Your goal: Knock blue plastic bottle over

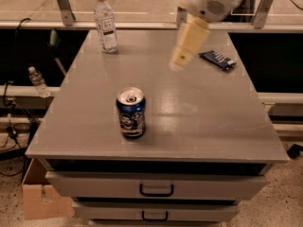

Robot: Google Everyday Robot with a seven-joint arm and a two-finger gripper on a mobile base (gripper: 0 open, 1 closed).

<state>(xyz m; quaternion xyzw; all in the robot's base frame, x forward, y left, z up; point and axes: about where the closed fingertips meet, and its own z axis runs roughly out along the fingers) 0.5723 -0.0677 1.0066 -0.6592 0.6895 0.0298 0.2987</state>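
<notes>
The blue plastic bottle [106, 23] is clear with a white cap and a white label. It stands upright at the far left corner of the grey table [199, 122]. My gripper [185, 48] hangs over the far middle of the table, to the right of the bottle and well apart from it. It is cream-coloured and blurred.
A blue drink can [130, 112] stands upright near the table's front, left of centre. A dark snack packet [217, 59] lies at the far right. A small clear bottle [37, 82] stands off the table at the left. A cardboard box [40, 200] sits on the floor below.
</notes>
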